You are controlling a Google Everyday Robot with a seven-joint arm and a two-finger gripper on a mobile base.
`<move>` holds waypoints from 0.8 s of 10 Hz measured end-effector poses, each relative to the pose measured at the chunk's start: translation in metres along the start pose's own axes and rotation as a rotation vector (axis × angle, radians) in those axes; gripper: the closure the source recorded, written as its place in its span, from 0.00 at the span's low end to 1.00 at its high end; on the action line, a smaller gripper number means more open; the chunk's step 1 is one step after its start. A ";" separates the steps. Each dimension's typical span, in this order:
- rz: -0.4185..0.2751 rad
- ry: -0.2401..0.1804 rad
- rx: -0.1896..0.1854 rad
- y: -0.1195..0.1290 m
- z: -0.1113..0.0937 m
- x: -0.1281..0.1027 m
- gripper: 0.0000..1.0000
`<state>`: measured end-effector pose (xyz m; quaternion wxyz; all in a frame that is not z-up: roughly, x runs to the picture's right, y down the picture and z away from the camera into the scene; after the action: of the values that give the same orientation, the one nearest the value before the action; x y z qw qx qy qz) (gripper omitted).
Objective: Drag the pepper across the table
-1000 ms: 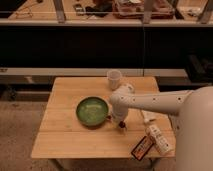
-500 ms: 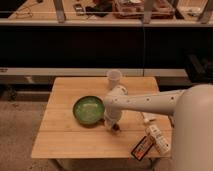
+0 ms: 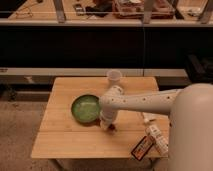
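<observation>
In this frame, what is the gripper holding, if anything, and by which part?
The gripper, down on the table beside the bowl, seems shut on the pepper; which part it grips cannot be told.

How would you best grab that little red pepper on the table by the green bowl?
Across its slim middle, from straight above: the pepper lies flat on the table, too low to reach from the side, I'd judge, with the green bowl close by. The gripper, partly closed, is down at it.
</observation>
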<state>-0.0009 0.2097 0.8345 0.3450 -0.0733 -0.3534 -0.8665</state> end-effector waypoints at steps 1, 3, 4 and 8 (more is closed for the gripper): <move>-0.024 0.010 0.002 -0.006 -0.001 0.007 0.74; -0.070 0.023 0.015 -0.019 0.001 0.017 0.74; -0.080 0.026 0.023 -0.023 0.002 0.019 0.74; -0.118 0.047 0.044 -0.031 0.004 0.028 0.79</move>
<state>-0.0429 0.2125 0.8302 0.3032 -0.0244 -0.3678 -0.8787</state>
